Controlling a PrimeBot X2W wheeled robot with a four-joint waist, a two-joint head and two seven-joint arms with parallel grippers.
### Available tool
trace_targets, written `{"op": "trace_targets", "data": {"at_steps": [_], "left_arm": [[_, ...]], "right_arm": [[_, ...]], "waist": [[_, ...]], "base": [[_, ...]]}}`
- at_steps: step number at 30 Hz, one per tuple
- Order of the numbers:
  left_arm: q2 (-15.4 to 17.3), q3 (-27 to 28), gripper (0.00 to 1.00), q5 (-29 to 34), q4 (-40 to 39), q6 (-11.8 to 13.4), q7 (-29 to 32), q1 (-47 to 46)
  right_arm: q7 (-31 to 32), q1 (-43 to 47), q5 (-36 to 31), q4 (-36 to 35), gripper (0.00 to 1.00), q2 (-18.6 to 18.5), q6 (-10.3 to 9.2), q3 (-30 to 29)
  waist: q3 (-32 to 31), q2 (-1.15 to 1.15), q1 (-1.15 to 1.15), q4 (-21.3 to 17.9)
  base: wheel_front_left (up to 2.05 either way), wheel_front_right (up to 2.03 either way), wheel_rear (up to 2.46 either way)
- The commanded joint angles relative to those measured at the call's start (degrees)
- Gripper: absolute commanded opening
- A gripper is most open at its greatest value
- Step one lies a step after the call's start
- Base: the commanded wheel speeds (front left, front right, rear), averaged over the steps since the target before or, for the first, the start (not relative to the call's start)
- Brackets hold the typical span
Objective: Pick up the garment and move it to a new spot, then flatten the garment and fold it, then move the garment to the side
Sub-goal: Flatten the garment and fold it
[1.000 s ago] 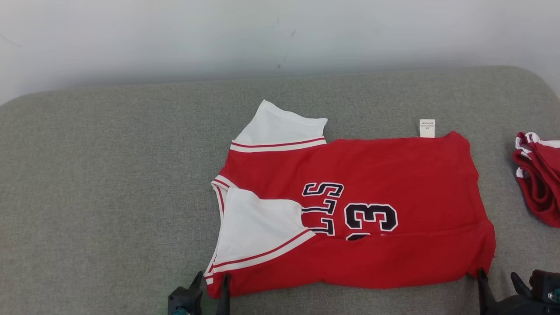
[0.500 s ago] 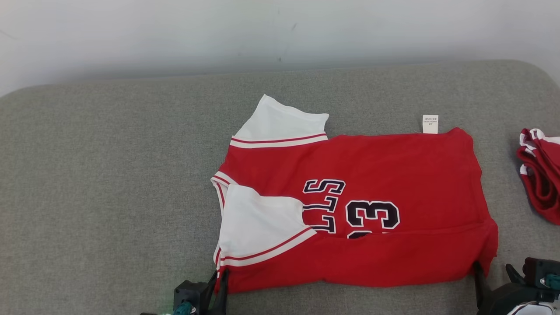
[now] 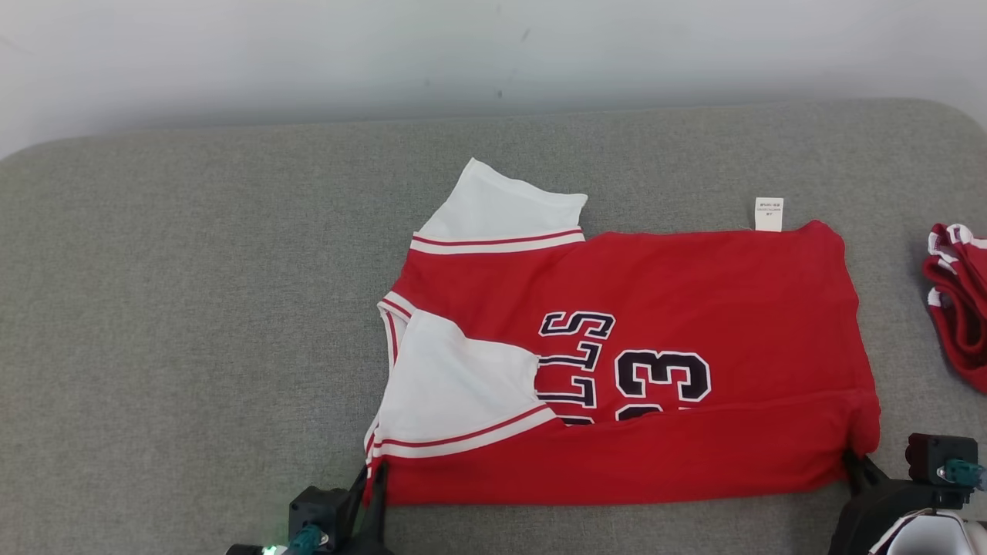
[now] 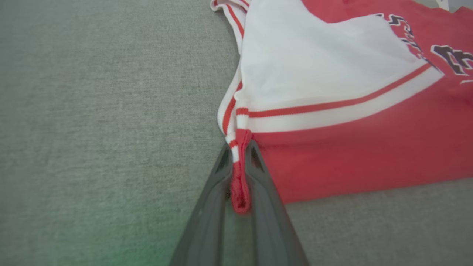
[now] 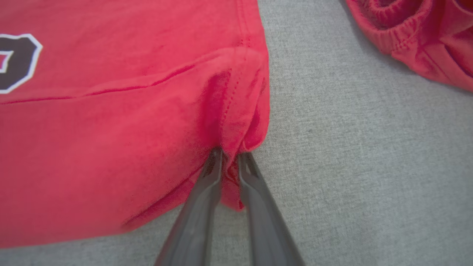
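Note:
The garment [image 3: 694, 308] is a red jersey with white sleeves and dark lettering, lying flat on the grey cushion with its near edge folded up. My left gripper [image 3: 372, 472] is shut on its near left corner, and the left wrist view shows the red hem of the garment [image 4: 332, 147] pinched between the fingers of my left gripper [image 4: 239, 147]. My right gripper [image 3: 852, 461] is shut on the near right corner; in the right wrist view the bunched hem of the garment [image 5: 111, 129] sits between the fingers of my right gripper [image 5: 229, 157].
A second red and white piece of clothing [image 3: 960, 304] lies crumpled at the cushion's right edge, also seen as a red heap [image 5: 425, 37] in the right wrist view. A white tag [image 3: 769, 213] sticks out at the jersey's far edge. Bare grey cushion [image 3: 193, 308] spreads to the left.
Both grippers have closed on the jersey's near corners, the left first and the right just now. The head camera has shifted slightly, and the near hem has pulled straighter.

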Motion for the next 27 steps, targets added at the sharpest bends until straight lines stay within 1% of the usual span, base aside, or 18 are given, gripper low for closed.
{"op": "trace_targets", "data": {"at_steps": [1,6,10,15,21,24,27], "left_arm": [[1.73,0.89,0.0,-0.9,0.92,0.8,0.51,1.33],[3.06,1.23,0.0,-1.3,-0.67,1.24,0.92,3.33],[4.11,1.53,0.0,-2.06,-2.49,1.67,1.52,5.66],[5.21,1.79,0.0,-2.93,-5.25,2.39,2.2,8.96],[6.69,1.88,0.0,-3.75,-9.47,3.52,2.83,13.28],[7.05,1.73,0.0,-4.0,-11.68,4.03,3.28,15.11],[6.96,1.49,0.0,-4.2,-12.99,4.43,3.44,16.2]], "right_arm": [[-0.15,0.58,0.62,0.1,0.0,-0.16,-0.16,-0.13],[-1.02,2.95,2.6,-2.78,0.0,0.56,-0.16,-1.09],[0.39,5.82,4.88,-6.91,0.0,1.25,-0.16,-2.37],[5.68,10.82,9.27,-13.5,0.0,1.93,-0.17,-2.87],[12.4,17.9,11.96,-22.93,0.0,1.62,-0.19,-4.7],[15.11,20.24,12.48,-26.09,0.0,2.08,-0.19,-5.33],[17.15,21.54,11.76,-26.97,0.0,3.03,-0.18,-5.0]], "waist": [[-0.15,0.0,0.0,0.11],[-1.31,0.0,0.0,0.53],[-2.52,0.0,0.0,0.65],[-4.0,0.0,0.0,1.03],[-5.63,0.0,0.0,1.01],[-5.92,0.0,0.0,0.84],[-6.08,0.0,0.0,0.79]], "base": [[0.0,0.0,0.0],[0.0,0.0,0.0],[0.0,0.0,0.0],[0.0,0.0,0.0],[0.0,0.0,0.0],[0.0,0.0,0.0],[0.0,0.0,0.0]]}}
